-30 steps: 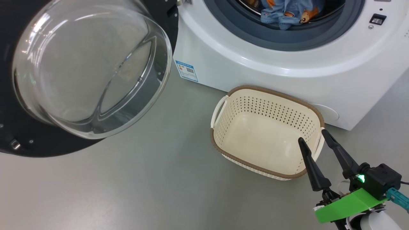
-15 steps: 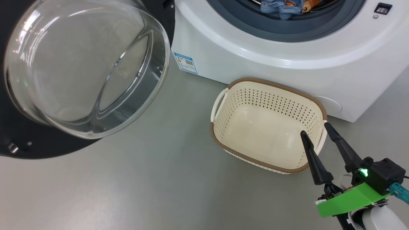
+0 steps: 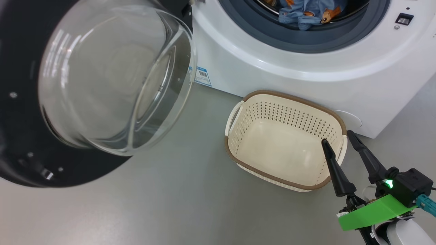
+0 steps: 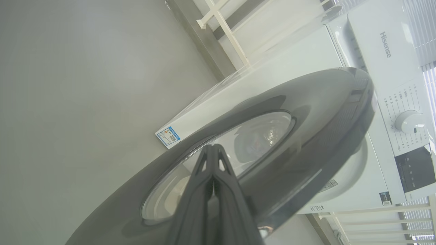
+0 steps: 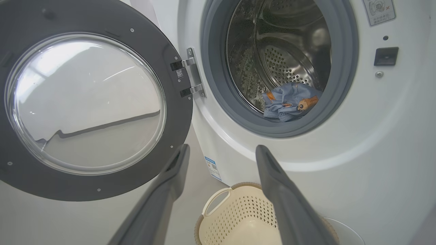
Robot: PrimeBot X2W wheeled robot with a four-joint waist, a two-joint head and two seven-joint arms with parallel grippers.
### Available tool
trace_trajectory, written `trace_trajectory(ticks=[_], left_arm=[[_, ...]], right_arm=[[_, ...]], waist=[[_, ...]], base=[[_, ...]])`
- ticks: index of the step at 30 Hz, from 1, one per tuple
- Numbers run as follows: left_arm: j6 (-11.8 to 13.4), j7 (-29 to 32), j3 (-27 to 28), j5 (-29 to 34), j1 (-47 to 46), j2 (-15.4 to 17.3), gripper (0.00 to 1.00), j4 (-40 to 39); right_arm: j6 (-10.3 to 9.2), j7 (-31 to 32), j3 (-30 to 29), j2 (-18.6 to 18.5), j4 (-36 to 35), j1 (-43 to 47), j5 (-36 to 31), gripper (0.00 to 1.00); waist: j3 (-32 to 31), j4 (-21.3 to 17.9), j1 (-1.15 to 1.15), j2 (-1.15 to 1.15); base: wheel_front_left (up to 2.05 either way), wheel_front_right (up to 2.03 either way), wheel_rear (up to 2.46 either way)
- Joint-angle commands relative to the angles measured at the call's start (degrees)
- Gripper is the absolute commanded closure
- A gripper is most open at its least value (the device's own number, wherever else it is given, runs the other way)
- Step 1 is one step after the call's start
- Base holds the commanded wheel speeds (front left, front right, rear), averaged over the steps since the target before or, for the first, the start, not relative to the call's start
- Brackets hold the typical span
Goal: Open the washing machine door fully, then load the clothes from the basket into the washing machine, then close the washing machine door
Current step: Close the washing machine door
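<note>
Floor of plain grey runs up to the white washing machine, with slatted blinds beyond it. Your right gripper is spread wide and empty; from the head its fingers show either side of the right handle of the basket, which stands bare on the floor against the machine's front. The clothes lie in the drum. Your left gripper is pressed together, holding nothing, over the outer face of the swung-out washing machine door; you cannot tell whether it touches.

Head view: washing machine door cut off at 9 o'clock; clothes cropped at 12 o'clock; label print unreadable.
</note>
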Motion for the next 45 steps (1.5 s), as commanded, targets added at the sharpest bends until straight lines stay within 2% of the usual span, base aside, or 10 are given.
trace_trajectory(ticks=[1,13,27,36,45], left_arm=[[-0.3,1.9,0.6,-0.8,0.9,2.6,1.0,-2.5],[-0.3,11.8,-1.1,-4.3,6.6,2.6,1.0,-16.4],[-0.3,18.7,-3.8,-6.1,12.1,-1.0,1.0,-33.8],[-0.3,19.5,-7.0,-4.4,11.8,-4.7,1.0,-39.0],[-0.3,17.7,-9.3,-1.0,8.9,-7.6,1.0,-40.3]], right_arm=[[0.25,-0.3,0.9,-0.3,-1.2,-0.7,-0.1,0.0],[0.25,-0.3,0.6,0.7,-1.0,0.9,0.1,0.0],[0.25,-0.3,-0.9,2.0,-1.2,2.7,0.0,0.0],[0.25,-0.3,-1.8,2.6,-1.6,2.7,-0.2,0.0],[0.25,-0.3,-2.8,3.8,-2.1,2.0,-0.5,0.0]], waist=[[-0.4,-0.1,0.0,0.0],[-3.7,-1.1,0.0,0.0],[-5.9,-5.1,0.0,0.0],[-5.7,-9.1,0.0,0.0],[-4.6,-15.8,0.0,0.0]], base=[[0.0,0.0,0.0],[0.0,0.0,0.0],[0.0,0.0,0.0],[0.0,0.0,0.0],[0.0,0.0,0.0]])
